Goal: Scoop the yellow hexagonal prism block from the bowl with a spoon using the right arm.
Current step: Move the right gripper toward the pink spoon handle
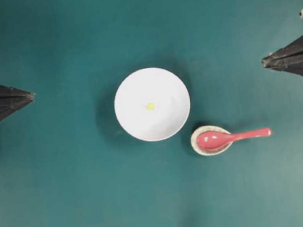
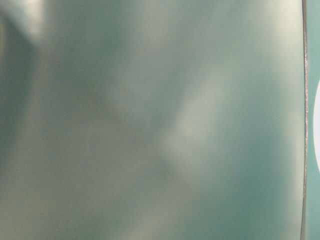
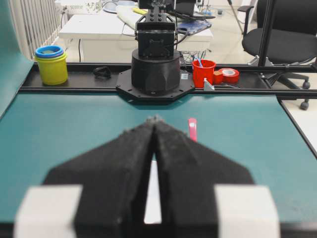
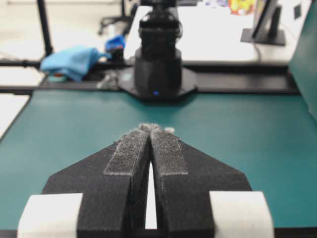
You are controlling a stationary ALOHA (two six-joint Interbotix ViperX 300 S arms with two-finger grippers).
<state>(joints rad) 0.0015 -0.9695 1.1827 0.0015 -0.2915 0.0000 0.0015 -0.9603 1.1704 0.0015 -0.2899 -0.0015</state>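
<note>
A white bowl (image 1: 152, 104) is sitting mid-bench on the teal bench (image 1: 68, 207), the yellow hexagonal prism block (image 1: 150, 106) lying at its centre. Just beside it, the pink-red spoon (image 1: 231, 136) is resting with its scoop in a speckled spoon rest (image 1: 198, 148). The left gripper (image 1: 32, 96) and right gripper (image 1: 264, 61) are waiting at opposite edges, jaws pressed together, gripping nothing.
</note>
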